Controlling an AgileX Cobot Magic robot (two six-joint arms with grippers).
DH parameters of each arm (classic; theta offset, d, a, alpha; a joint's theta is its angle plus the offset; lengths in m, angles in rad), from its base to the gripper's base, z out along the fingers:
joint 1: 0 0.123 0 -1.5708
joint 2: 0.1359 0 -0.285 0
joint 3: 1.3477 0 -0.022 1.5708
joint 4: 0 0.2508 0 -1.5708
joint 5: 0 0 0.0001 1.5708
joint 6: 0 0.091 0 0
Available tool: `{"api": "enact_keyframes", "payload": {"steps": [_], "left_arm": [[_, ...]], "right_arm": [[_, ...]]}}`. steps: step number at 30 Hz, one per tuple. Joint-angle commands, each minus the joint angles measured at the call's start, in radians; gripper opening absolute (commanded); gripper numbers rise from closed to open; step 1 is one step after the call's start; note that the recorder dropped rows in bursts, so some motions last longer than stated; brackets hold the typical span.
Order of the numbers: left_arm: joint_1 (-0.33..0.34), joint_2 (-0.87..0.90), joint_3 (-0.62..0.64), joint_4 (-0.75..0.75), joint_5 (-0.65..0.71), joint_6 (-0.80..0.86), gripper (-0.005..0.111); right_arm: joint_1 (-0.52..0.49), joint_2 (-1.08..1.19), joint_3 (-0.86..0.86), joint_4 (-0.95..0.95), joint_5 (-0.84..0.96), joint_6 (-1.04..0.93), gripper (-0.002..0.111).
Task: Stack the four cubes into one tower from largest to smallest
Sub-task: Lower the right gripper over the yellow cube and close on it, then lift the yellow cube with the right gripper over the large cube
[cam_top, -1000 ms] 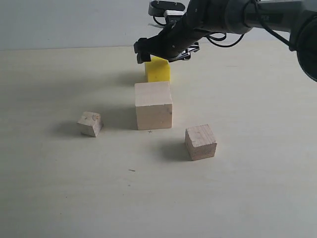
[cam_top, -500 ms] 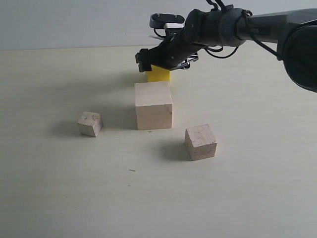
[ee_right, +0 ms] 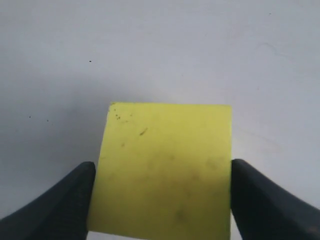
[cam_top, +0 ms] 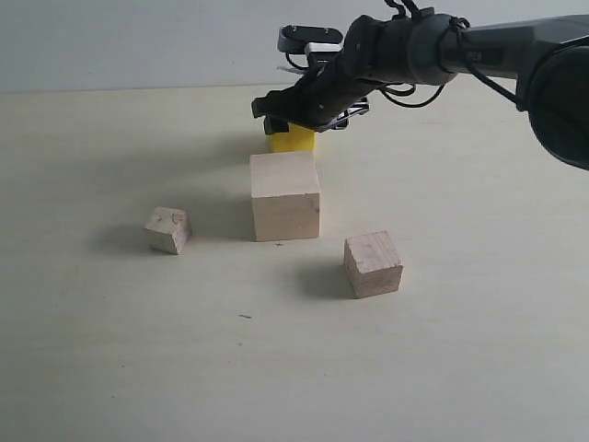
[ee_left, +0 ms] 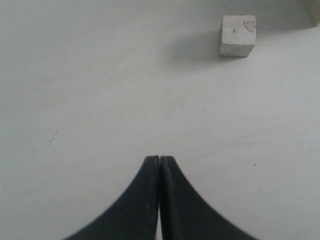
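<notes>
The large pale wooden cube (cam_top: pixel 285 195) stands mid-table. Just behind it sits the bright yellow cube (cam_top: pixel 293 140) (ee_right: pixel 165 170), its top partly covered by my right gripper (cam_top: pixel 293 118) (ee_right: pixel 162 172). That gripper is closed on the yellow cube, one finger pressed against each side face. The brownish wooden cube (cam_top: pixel 373 263) rests nearer the front, to the right. The smallest pale cube (cam_top: pixel 168 229) (ee_left: pixel 237 35) lies to the left. My left gripper (ee_left: pixel 159 159) is shut on nothing above bare table, well short of the smallest cube.
The pale tabletop (cam_top: pixel 442 368) stretches wide on all sides of the cubes. A light wall (cam_top: pixel 120 41) runs along the far edge. My right arm (cam_top: pixel 479 46) reaches in from the upper right.
My right gripper has come down over the yellow cube, from above its top to gripping it. None of the cubes has shifted.
</notes>
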Motion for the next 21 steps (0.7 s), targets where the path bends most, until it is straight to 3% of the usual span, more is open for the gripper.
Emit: {"api": "enact_keyframes", "payload": {"steps": [1, 7, 12, 16, 19, 21], "left_arm": [[0.003, -0.005, 0.002, -0.010, -0.004, -0.006, 0.003], [0.003, -0.005, 0.002, -0.010, -0.006, -0.006, 0.003], [0.003, -0.005, 0.002, -0.010, -0.008, -0.006, 0.003], [0.003, -0.005, 0.002, -0.010, -0.008, -0.006, 0.003], [0.003, -0.005, 0.002, -0.010, -0.013, -0.006, 0.003], [0.003, -0.005, 0.002, -0.012, -0.032, -0.006, 0.003]], "right_arm": [[-0.001, -0.028, -0.007, 0.003, 0.041, 0.000, 0.000], [-0.001, -0.124, -0.007, -0.122, 0.150, 0.013, 0.000], [-0.003, -0.235, 0.009, -0.311, 0.287, 0.222, 0.000], [-0.001, -0.393, 0.216, -0.203, 0.177, 0.264, 0.000], [-0.001, -0.586, 0.503, -0.099, -0.070, 0.261, 0.000], [0.010, -0.706, 0.610, -0.050, -0.119, 0.258, 0.000]]}}
